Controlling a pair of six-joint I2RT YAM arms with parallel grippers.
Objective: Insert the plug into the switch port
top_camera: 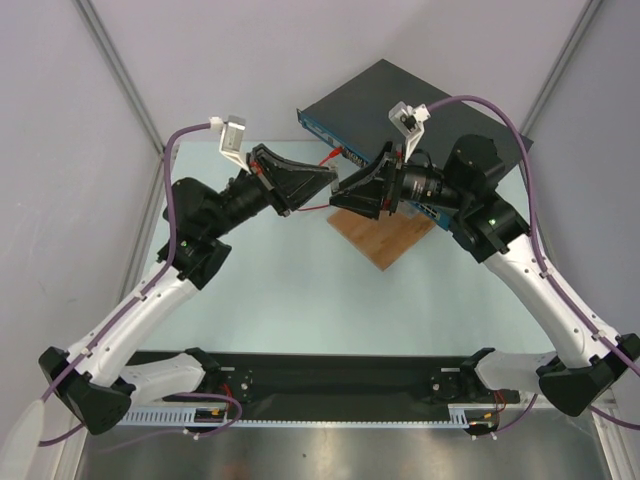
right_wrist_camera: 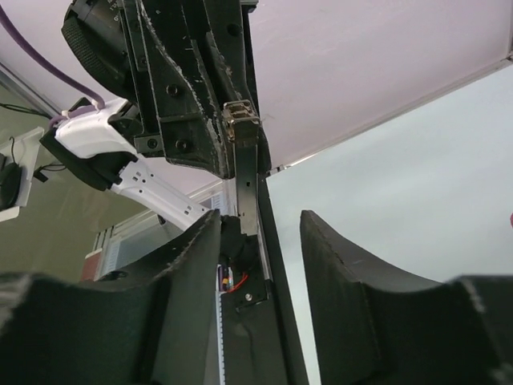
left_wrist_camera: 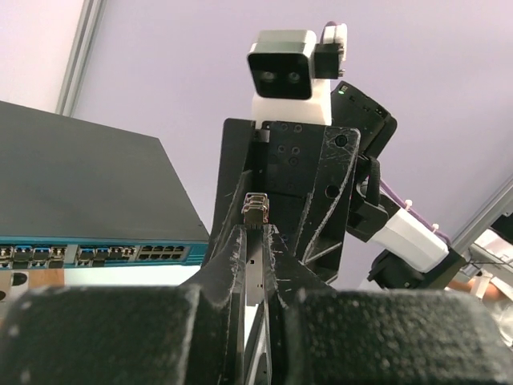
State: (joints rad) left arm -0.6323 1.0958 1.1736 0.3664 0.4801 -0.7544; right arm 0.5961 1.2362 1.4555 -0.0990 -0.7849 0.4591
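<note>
Switch (top_camera: 400, 95): a flat rectangular box with a matte dark-grey metal top. I see it at the far side of the table (top_camera: 280, 290). Its narrow blue front carries a row of small sockets and faces the arms.
Plug (left_wrist_camera: 255, 207): small, boxy, bright metal. It is held in the air at the tips of the left gripper (left_wrist_camera: 255, 237), near the switch's front and in none of its sockets.
Table: a pale, smooth, faintly glossy surface.
Board (top_camera: 385, 240): flat brown wood lying on the table just before the switch, beneath the right wrist.
Left arm: white links with black joints. It reaches from the near-left base diagonally to mid-table, with its fingers aimed at the right arm.
Left gripper: its black fingers, scuffed with pale scratches, are pressed almost together and clamp the plug between them.
Right arm: it reaches from the near-right base with the elbow raised and the wrist over the board. It is aimed at the left arm, tip to tip.
Right gripper (right_wrist_camera: 260, 220): its fingers (right_wrist_camera: 337, 265) are black, grainy and thick, and spread wide, gripping nothing. The left gripper's tips and the plug stand between them, close to one finger. I cannot tell from the wrist view whether that finger touches them.
</note>
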